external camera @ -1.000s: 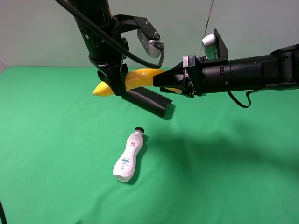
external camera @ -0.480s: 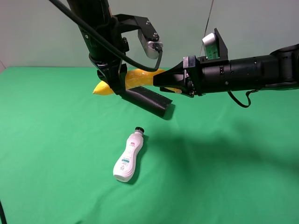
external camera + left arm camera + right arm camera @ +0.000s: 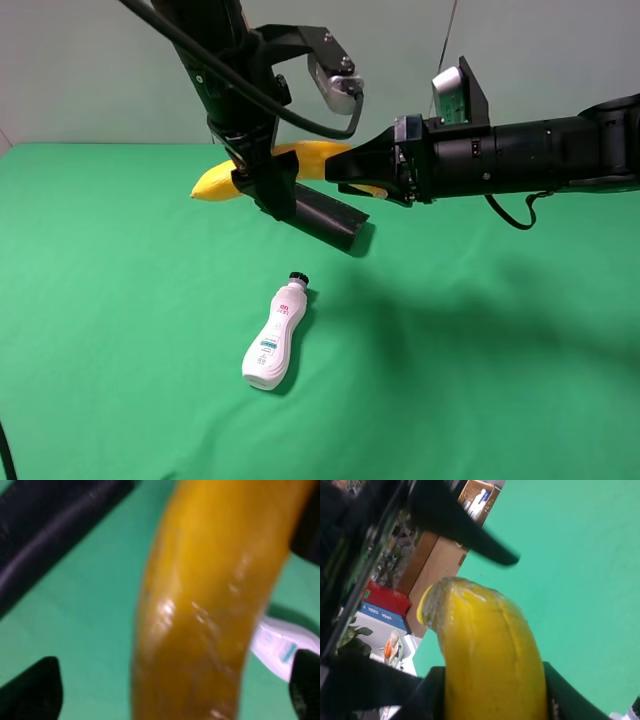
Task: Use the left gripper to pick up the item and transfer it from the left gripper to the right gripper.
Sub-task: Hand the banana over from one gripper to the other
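Note:
A yellow banana (image 3: 214, 185) hangs in the air above the green table, between both grippers. My right gripper (image 3: 340, 172) reaches in from the right and is shut on the banana's right end. In the right wrist view the banana (image 3: 485, 650) sits tight between that gripper's fingers (image 3: 427, 690). My left gripper (image 3: 303, 206) comes down from above around the banana's middle, with its jaws spread wide. In the left wrist view the banana (image 3: 210, 605) fills the frame and a black finger (image 3: 55, 530) stands clear of it.
A white plastic bottle (image 3: 275, 340) with a black cap lies on the green cloth (image 3: 480, 380) below the grippers. It also shows in the left wrist view (image 3: 280, 645). Past the table's far edge, the right wrist view shows shelves and boxes (image 3: 385, 602).
My left arm has shifted a little right. The banana's free tip has swung slightly left. The right gripper keeps its hold and has hardly moved.

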Robot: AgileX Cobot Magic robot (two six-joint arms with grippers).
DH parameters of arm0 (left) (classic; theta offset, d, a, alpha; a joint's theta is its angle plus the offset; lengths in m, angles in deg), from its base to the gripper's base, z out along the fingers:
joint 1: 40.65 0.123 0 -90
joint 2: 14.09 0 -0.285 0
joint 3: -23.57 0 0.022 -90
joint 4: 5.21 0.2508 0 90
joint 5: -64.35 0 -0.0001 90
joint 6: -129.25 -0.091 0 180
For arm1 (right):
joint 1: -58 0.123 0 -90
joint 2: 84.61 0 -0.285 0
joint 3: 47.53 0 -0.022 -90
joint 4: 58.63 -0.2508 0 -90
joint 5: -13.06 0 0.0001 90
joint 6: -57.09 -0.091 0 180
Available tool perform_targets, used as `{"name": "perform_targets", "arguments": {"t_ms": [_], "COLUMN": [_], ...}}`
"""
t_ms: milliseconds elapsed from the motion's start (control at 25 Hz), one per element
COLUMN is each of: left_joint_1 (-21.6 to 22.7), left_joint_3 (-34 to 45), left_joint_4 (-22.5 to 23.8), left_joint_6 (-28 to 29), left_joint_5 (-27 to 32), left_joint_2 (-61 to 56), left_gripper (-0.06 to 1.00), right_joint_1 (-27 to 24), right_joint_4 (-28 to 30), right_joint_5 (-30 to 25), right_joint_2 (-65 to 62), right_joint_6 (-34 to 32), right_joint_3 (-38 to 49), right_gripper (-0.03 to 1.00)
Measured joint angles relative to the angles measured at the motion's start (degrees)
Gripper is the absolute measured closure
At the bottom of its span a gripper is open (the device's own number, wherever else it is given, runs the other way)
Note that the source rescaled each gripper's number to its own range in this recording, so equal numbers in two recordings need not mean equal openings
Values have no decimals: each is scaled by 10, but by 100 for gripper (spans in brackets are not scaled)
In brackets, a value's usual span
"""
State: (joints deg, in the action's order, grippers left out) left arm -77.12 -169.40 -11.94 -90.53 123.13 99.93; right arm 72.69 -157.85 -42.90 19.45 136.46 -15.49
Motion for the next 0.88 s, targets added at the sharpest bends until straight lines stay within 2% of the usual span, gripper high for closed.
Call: {"name": "perform_targets", "arguments": {"t_ms": [120, 160, 880], "left_joint_1": [0, 0, 0], "left_joint_3": [0, 0, 0], "left_joint_4": [-2, -2, -3], "left_joint_6": [0, 0, 5], "left_joint_5": [-25, -28, -10], "left_joint_2": [0, 0, -27], "left_gripper": [1, 0, -1], "right_joint_1": [0, 0, 0], "right_joint_4": [0, 0, -1], "right_joint_5": [-1, -3, -14], "right_joint_2": [0, 0, 0], "right_joint_6": [1, 1, -5], "right_joint_3": [0, 0, 0], "right_gripper": [97, 97, 97]}}
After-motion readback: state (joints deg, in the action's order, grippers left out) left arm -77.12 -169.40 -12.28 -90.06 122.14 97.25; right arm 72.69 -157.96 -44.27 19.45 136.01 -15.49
